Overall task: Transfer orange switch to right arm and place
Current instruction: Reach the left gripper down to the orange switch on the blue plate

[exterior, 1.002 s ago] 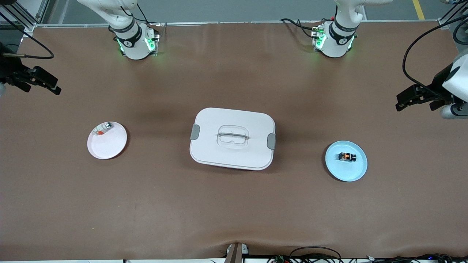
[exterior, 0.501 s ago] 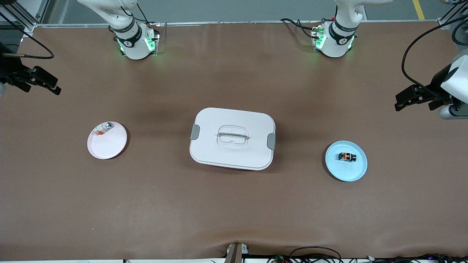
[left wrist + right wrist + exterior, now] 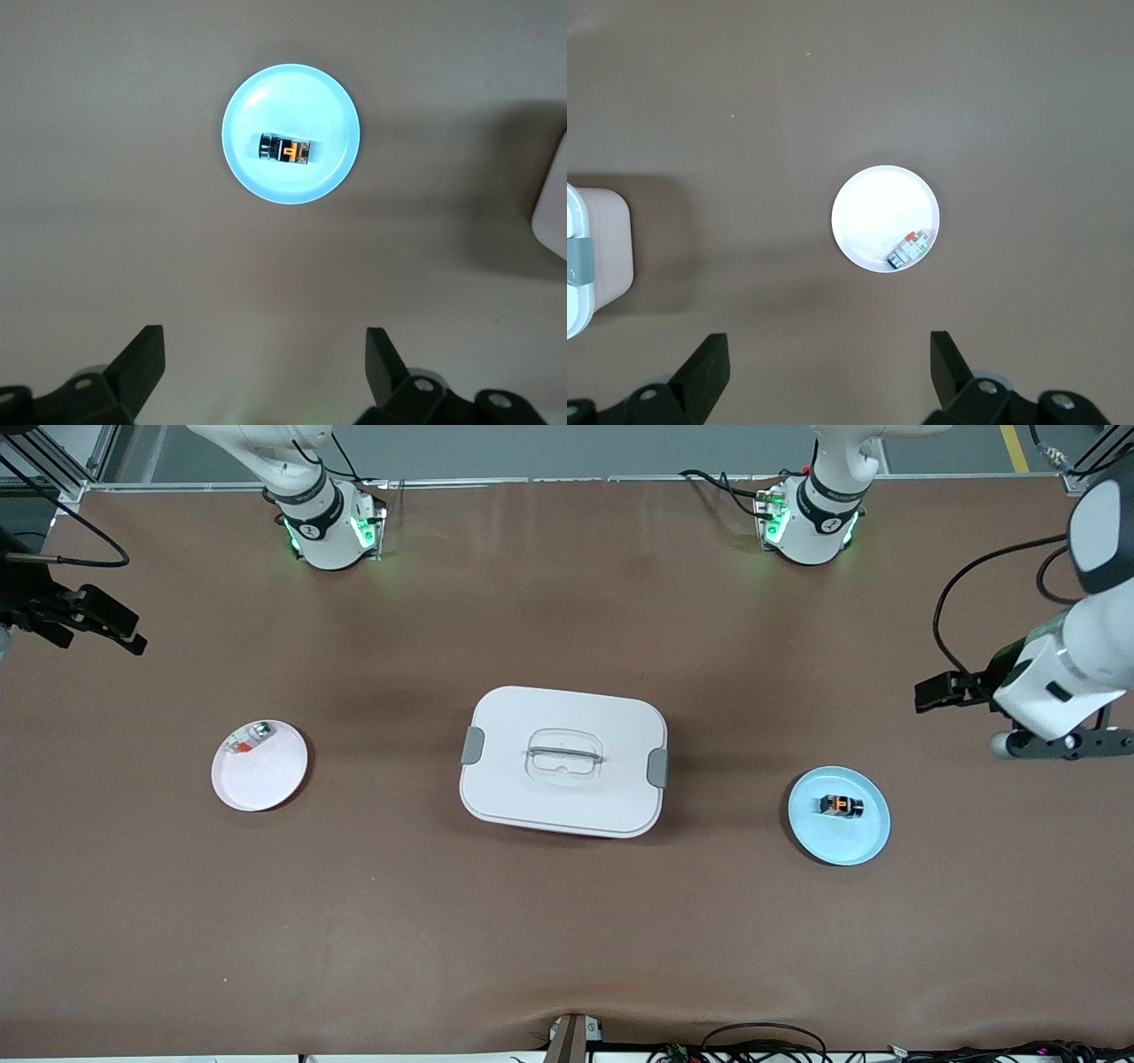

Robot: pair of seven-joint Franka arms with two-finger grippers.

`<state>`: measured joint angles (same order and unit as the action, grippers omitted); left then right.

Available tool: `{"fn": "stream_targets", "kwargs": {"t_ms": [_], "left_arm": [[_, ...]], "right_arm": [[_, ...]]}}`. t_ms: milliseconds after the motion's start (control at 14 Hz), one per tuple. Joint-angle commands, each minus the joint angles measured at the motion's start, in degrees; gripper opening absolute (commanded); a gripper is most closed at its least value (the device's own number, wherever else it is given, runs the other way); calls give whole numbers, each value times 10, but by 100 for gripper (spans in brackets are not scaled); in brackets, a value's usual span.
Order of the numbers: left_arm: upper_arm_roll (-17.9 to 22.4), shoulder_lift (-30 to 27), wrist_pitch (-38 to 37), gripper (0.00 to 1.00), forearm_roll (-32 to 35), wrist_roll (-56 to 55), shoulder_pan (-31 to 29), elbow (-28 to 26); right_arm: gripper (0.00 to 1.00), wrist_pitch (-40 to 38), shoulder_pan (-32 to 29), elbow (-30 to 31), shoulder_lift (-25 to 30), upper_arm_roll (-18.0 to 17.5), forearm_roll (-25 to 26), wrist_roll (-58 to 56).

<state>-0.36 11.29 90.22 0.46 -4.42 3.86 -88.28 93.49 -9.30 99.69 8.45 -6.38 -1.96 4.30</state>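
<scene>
The orange switch (image 3: 841, 805) is a tiny black box with an orange face. It lies on a light blue plate (image 3: 852, 843) toward the left arm's end of the table. My left gripper (image 3: 930, 693) hangs open and empty over bare table near that plate, apart from it. In the left wrist view the switch (image 3: 285, 149) and plate (image 3: 255, 181) show well ahead of the open left gripper (image 3: 263, 338). My right gripper (image 3: 131, 633) waits open and empty over the right arm's end of the table; the right wrist view shows this gripper (image 3: 828, 341) with nothing between its fingers.
A white lidded container (image 3: 567, 802) with grey clips and a handle sits mid-table. A white plate (image 3: 266, 784) holding a small clear-and-silver piece (image 3: 249, 737) lies toward the right arm's end. Cables run along the table's edge nearest the front camera.
The left arm has swung its gripper in toward the blue plate, and its white forearm has come into the front view. The right arm has barely shifted. The switch has not moved.
</scene>
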Motion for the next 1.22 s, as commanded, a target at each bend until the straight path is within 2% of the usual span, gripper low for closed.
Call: {"fn": "stream_targets", "kwargs": {"t_ms": [0, 358, 573, 931, 1146], "left_arm": [[1, 32, 33, 100, -5, 12, 0, -6], [1, 40, 181, 100, -2, 46, -3, -107], [1, 63, 262, 100, -1, 77, -5, -148], [2, 123, 336, 100, 1, 134, -10, -158], [2, 135, 380, 100, 1, 136, -7, -176]], "right_arm": [[100, -9, -2, -1, 5, 0, -7, 8], [100, -14, -1, 2, 5, 0, -6, 8], [100, -14, -1, 2, 4, 0, -6, 7], [100, -14, -1, 2, 4, 0, -6, 8], [100, -14, -1, 2, 4, 0, -7, 8]]}}
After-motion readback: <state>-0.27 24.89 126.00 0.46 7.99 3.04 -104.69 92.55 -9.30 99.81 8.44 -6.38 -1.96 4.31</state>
